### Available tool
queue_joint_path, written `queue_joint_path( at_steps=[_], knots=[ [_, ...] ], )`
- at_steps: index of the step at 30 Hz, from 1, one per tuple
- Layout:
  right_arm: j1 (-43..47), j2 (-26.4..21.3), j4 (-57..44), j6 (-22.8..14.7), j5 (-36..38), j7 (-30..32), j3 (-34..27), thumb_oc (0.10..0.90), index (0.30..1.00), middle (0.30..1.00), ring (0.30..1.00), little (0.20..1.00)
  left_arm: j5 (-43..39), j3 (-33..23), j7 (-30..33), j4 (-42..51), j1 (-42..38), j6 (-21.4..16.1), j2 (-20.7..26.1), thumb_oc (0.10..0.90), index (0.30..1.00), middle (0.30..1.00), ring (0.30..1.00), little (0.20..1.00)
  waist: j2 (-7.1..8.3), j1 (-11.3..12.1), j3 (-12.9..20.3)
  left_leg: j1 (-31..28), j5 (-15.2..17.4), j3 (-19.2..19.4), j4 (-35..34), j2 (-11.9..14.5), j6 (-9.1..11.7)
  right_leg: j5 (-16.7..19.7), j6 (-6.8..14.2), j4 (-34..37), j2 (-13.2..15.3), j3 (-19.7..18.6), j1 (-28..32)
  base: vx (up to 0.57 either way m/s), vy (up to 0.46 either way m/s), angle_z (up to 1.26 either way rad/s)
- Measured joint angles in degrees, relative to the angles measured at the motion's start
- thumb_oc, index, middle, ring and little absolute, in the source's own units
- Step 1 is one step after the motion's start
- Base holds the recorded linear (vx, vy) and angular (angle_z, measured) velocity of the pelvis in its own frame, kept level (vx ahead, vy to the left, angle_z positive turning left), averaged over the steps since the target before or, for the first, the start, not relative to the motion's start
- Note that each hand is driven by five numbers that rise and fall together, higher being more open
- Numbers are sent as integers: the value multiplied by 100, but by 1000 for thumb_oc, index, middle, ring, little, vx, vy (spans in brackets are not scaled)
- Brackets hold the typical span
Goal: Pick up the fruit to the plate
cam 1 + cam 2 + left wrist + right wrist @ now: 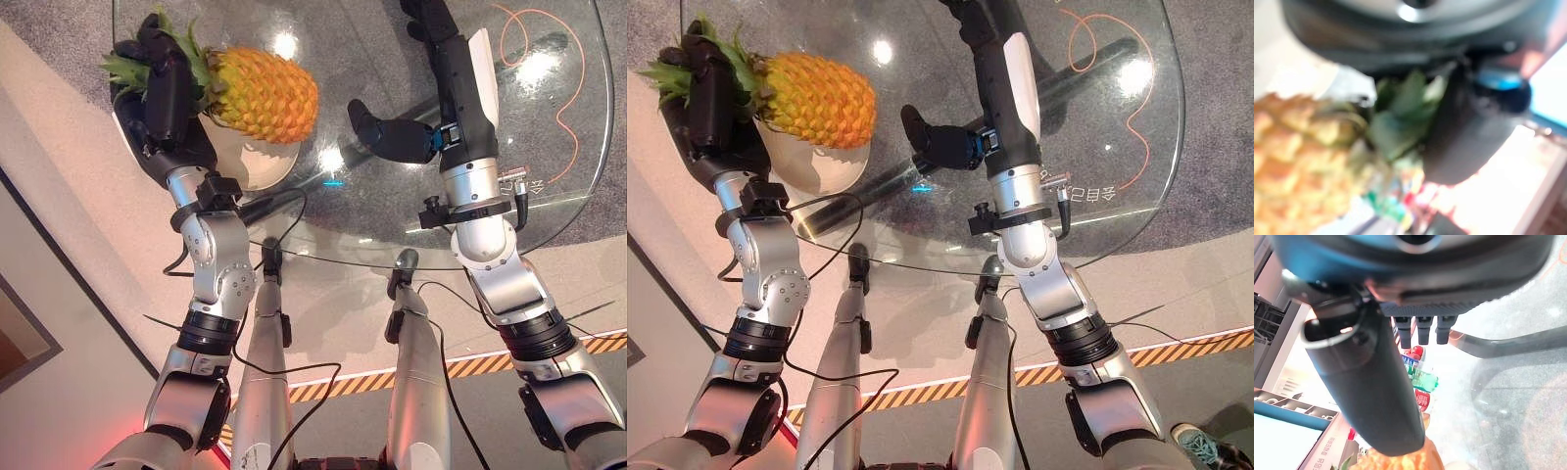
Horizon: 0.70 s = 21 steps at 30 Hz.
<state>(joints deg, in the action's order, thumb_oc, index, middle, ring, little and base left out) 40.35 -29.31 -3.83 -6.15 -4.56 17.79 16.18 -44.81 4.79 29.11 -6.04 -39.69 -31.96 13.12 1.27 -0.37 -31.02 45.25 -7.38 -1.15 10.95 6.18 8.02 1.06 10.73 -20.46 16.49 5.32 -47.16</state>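
A yellow pineapple [263,93] lies on its side over a white plate [250,164] at the left of the round glass table [392,257]. My left hand [167,93] is shut on its green crown [1400,112], with the fruit body [1293,161] stretching away from the palm. I cannot tell whether the fruit rests on the plate or hangs just above it. My right hand [456,78] hovers open over the middle of the table, to the right of the fruit, holding nothing. Its thumb [1366,382] sticks out toward the pineapple [1400,461].
An orange line [563,93] curls on the glass at the far right. The table's near rim runs in front of both wrists. Yellow-black striped tape [460,369] marks the floor below. Grey carpet shows through the glass.
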Motion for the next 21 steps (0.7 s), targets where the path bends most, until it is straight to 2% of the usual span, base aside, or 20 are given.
queue_joint_path(
  at_steps=[6, 12, 18, 21],
  knots=[
    [0, 5, 0, 0, 1, 8, 2, 800, 900, 900, 900, 900, 86, -2, 213, 0, -10, -101, -59, 100, 300, 300, 300, 200, 1, -4, 0, 0, 0, 0, -2, 1, 0, 0, 0, 1, -1, 0, -1, 0, 0, 0],
    [-14, 13, 12, 0, 16, 185, 1, 800, 900, 900, 900, 900, 527, -12, 443, 0, -12, -110, -78, 100, 300, 300, 300, 200, 1, -9, -1, 1, 0, 0, -2, 0, 0, -1, -1, 0, 0, -1, -3, 0, 0, 0],
    [-238, 54, 256, -3, 121, 628, -48, 800, 900, 900, 900, 900, 1125, -101, 779, -1, -3, -182, -65, 100, 300, 300, 300, 200, 3, -58, 0, 1, 2, 3, -1, 0, 0, -1, -1, 1, 1, -5, -2, 3, 11, 0],
    [-512, 107, 619, -3, 304, 1030, -262, 800, 900, 900, 900, 900, 1500, -134, 1048, -2, 4, -368, 11, 100, 300, 300, 300, 200, 13, -82, -5, 1, 2, 6, -1, 0, 0, -1, -1, 1, 0, -8, -2, 0, 0, 0]
  ],
)
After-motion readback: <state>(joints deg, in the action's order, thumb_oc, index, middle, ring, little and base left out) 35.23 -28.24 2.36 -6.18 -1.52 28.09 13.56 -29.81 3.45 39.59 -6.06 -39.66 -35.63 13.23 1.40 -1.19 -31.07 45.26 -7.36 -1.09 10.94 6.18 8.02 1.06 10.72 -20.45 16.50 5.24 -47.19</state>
